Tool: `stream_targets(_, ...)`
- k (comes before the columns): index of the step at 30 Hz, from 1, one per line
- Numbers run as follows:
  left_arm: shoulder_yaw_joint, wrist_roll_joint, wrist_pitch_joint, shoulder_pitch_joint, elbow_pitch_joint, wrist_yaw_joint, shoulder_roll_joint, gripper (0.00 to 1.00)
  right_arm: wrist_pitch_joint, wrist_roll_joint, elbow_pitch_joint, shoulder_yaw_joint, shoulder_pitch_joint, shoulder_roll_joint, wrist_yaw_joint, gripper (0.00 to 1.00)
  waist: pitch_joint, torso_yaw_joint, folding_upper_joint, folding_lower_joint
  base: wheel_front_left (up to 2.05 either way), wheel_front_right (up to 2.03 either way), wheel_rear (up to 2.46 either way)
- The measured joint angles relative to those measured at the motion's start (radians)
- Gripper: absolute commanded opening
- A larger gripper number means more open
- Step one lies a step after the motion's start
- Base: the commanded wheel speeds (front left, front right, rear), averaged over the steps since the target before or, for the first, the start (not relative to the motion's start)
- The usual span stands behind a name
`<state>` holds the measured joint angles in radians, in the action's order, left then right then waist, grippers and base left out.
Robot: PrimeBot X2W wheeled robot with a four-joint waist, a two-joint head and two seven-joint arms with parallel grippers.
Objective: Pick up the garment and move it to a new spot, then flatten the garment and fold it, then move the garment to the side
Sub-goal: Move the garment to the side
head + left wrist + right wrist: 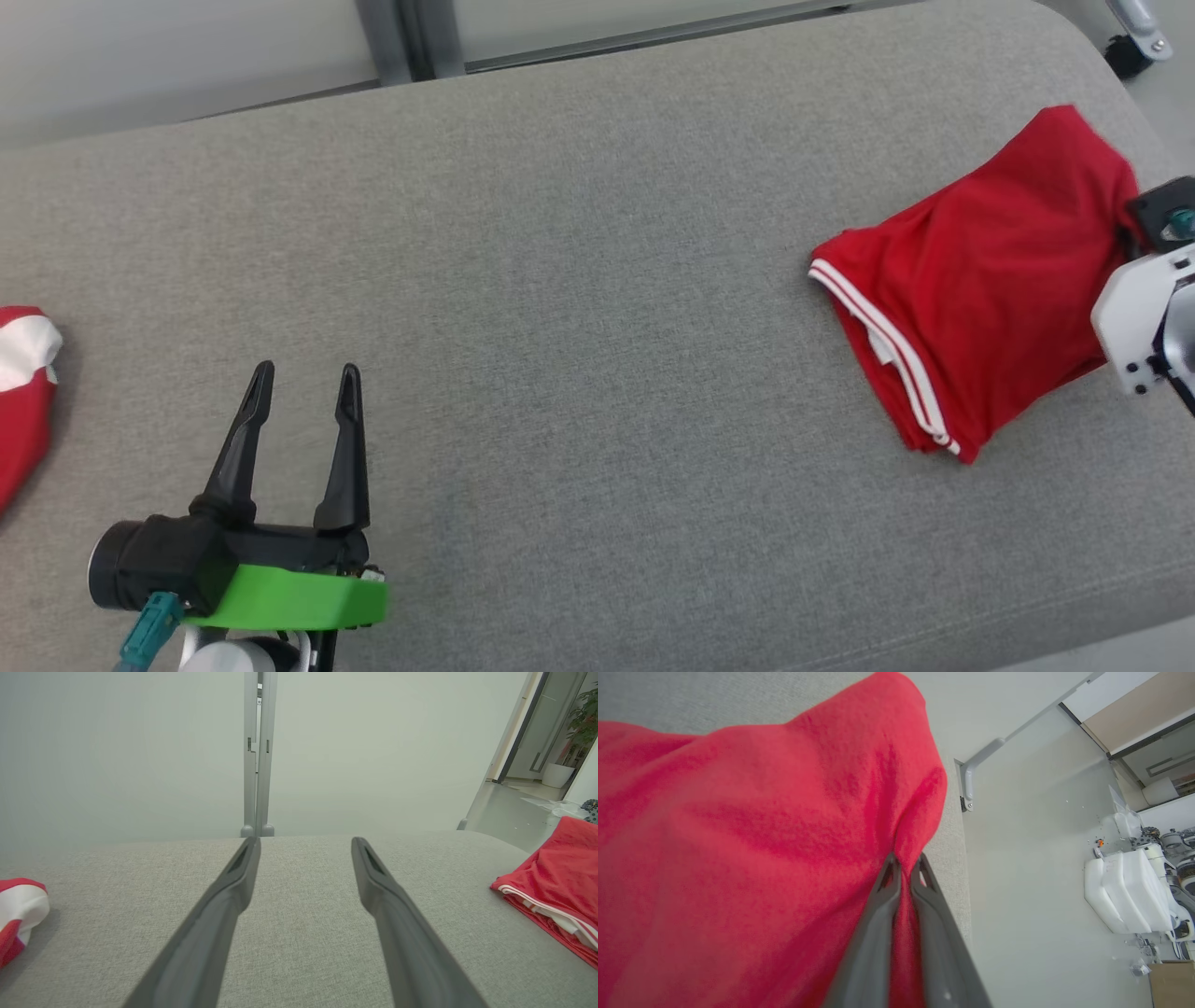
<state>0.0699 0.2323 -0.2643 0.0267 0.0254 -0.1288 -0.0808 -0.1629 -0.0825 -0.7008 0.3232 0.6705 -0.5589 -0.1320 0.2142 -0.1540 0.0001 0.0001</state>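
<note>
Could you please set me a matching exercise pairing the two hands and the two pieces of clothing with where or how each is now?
1. left hand
2. right hand
3. red garment
4. red-and-white cloth

A. at the head view's far left edge
B. shut on the red garment
C. open above the grey cushion
D. at the cushion's right end, white stripes showing

Pairs: 1-C, 2-B, 3-D, 4-A

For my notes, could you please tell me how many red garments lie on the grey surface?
2. One folded red garment lies at the right end, pinched by the right claw. A red-and-white garment sits at the left edge, partly cut off; more may be hidden.
</note>
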Motion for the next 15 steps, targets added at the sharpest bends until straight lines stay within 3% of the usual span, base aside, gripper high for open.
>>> stream_targets(6, 0.029, -0.004, 0.000, 0.009, 0.065, 0.000, -0.044, 1.00, 0.088, 0.092, -0.061, -0.098, 0.040, -0.037, 0.000, 0.00, 0.085, -0.053, 0.0000, 0.0000, 0.00, 0.00, 0.00)
stream_targets(15, 0.055, -0.006, 0.000, 0.007, 0.131, 0.000, -0.095, 1.00, 0.214, 0.281, -0.127, -0.322, 0.071, -0.038, 0.000, 0.00, 0.204, -0.096, 0.0000, 0.0001, 0.00, 0.00, 0.00)
